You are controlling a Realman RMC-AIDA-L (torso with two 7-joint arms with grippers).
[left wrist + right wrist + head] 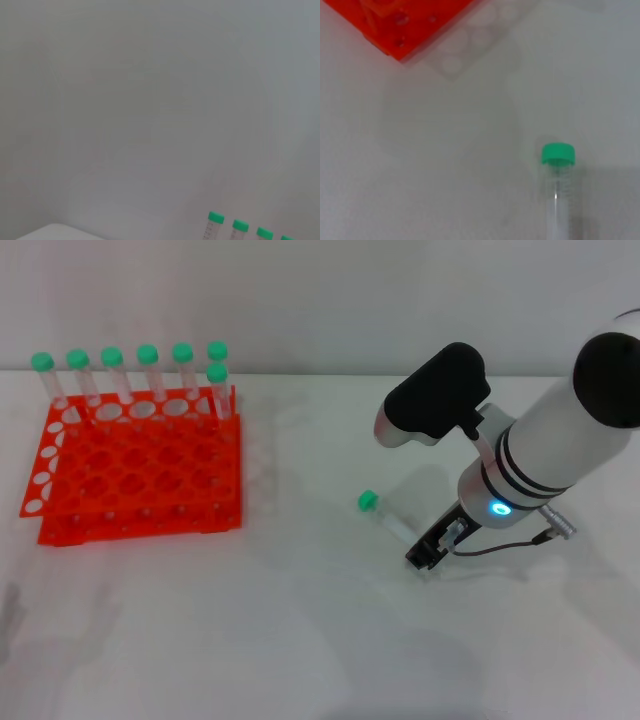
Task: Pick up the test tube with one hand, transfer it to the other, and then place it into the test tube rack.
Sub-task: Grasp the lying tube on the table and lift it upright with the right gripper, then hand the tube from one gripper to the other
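Observation:
A clear test tube with a green cap [368, 502] lies on the white table, its body pointing toward my right gripper [428, 550]. The gripper is low over the table at the tube's tip end; I cannot tell whether it touches the tube. The right wrist view shows the tube [558, 200] lying flat with its cap toward the rack. The orange-red test tube rack [130, 465] stands at the far left; its corner [400, 25] also shows in the right wrist view. My left gripper is out of view.
Several green-capped tubes [148, 375] stand upright in the rack's back row; their caps [216, 218] show in the left wrist view against a pale wall. White table [300, 640] lies between rack and tube.

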